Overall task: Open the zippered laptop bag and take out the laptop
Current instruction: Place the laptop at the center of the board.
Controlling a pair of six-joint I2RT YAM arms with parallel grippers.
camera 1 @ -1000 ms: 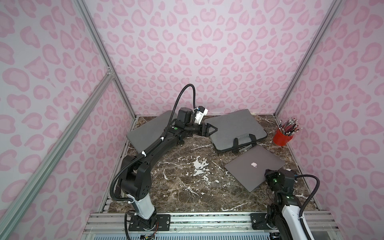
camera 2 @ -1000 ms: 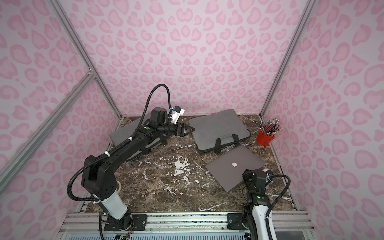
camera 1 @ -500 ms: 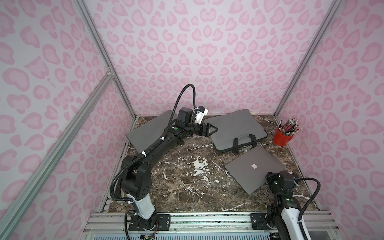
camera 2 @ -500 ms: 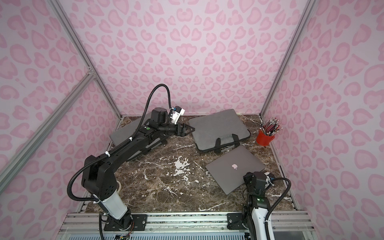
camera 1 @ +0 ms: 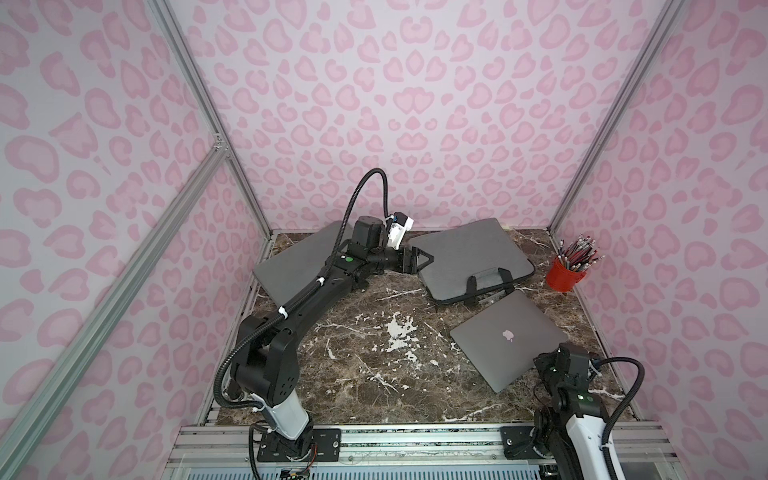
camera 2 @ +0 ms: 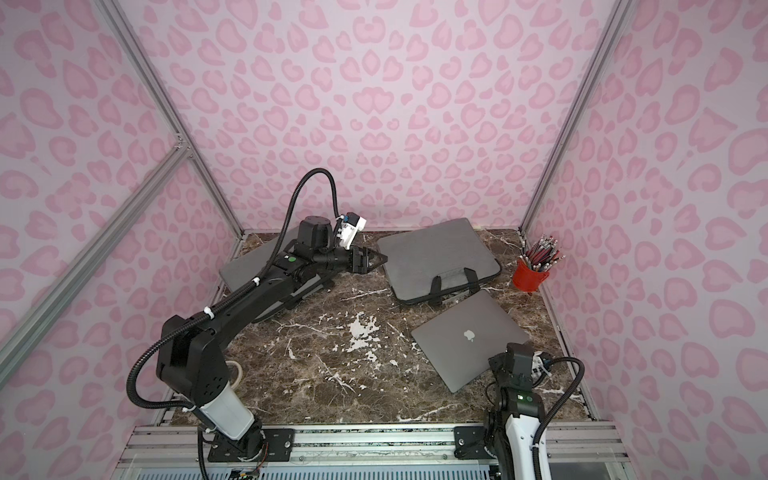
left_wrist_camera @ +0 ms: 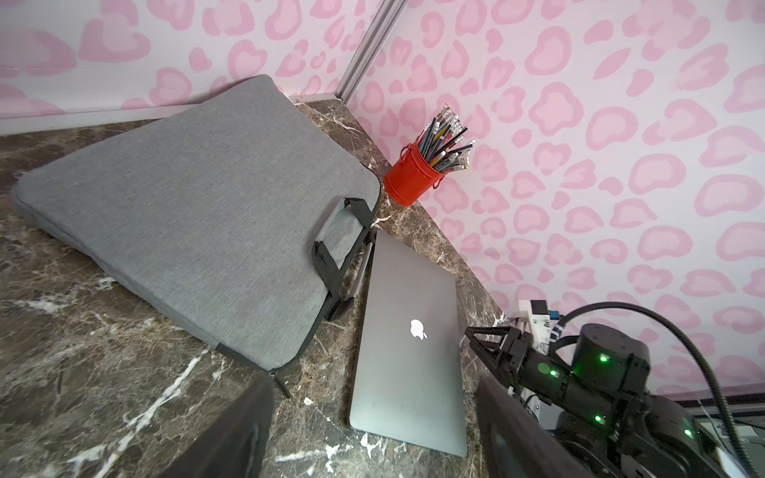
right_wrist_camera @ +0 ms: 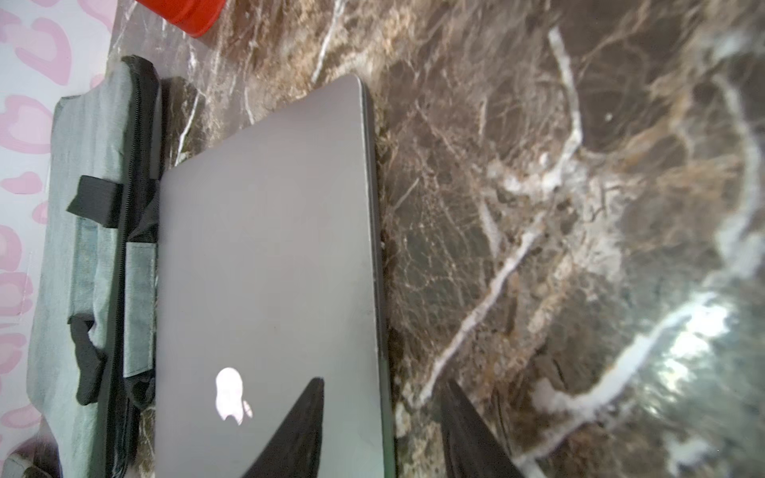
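The grey laptop (camera 1: 507, 338) (camera 2: 467, 338) lies shut and flat on the marble table, outside the bag, logo up. The grey zippered laptop bag (camera 1: 469, 257) (camera 2: 436, 257) lies flat just behind it, handle side toward the laptop. My right gripper (right_wrist_camera: 385, 380) is open at the laptop's near right edge: one finger hovers over the lid, the other over the table, and neither grips it. My left gripper (camera 1: 428, 259) (camera 2: 382, 259) is open and empty, hovering beside the bag's left corner. In the left wrist view the zipper pull (left_wrist_camera: 281, 385) hangs at a bag corner.
A red cup of pencils (camera 1: 567, 276) stands at the back right by the wall. A second flat grey sleeve (camera 1: 299, 270) lies at the back left, under my left arm. Pink patterned walls enclose the table on three sides.
My right gripper has opened and drawn back a little from the laptop's near corner toward the table's front. The laptop's near side has come down and toward the table's front; the bag and my left arm stay nearly where they were.
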